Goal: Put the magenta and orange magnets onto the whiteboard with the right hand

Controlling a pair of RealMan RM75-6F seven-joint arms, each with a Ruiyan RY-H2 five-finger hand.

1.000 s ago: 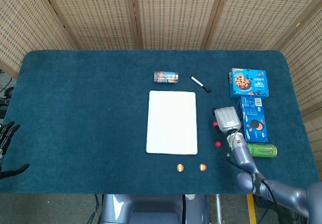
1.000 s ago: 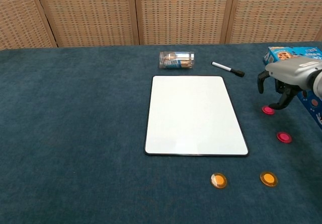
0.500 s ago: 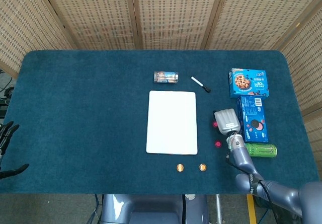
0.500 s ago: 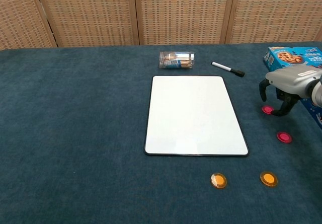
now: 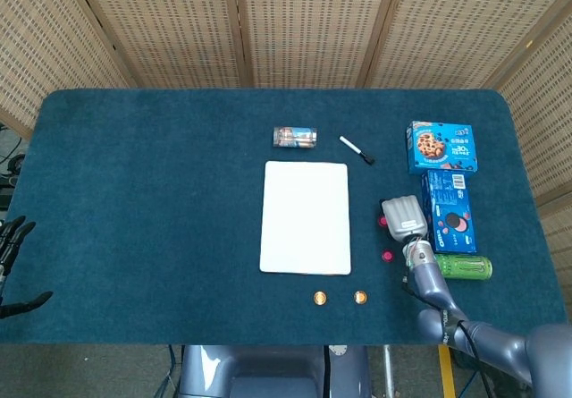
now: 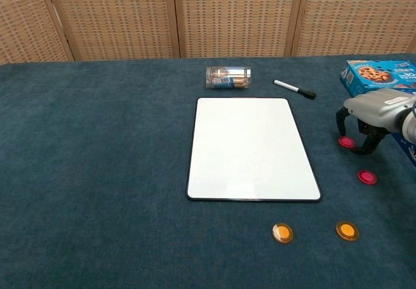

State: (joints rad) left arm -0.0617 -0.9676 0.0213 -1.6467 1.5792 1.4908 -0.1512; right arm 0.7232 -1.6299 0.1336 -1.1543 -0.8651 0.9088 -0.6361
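My right hand [image 6: 372, 113] hovers over the far magenta magnet [image 6: 346, 141], fingers curled down either side, nothing held. Second magenta magnet [image 6: 367, 176] and both orange magnets [image 6: 282, 232] lie on bare cloth off the whiteboard [image 6: 250, 147] edges. Left hand [image 5: 11, 264] open at table's left edge.

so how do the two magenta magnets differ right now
The far magenta magnet sits between the right hand's down-curled fingertips, partly hidden in the head view; the near magenta magnet lies alone in the open, closer to the orange magnets. Both are round, the same colour, flat on the cloth, off the whiteboard.
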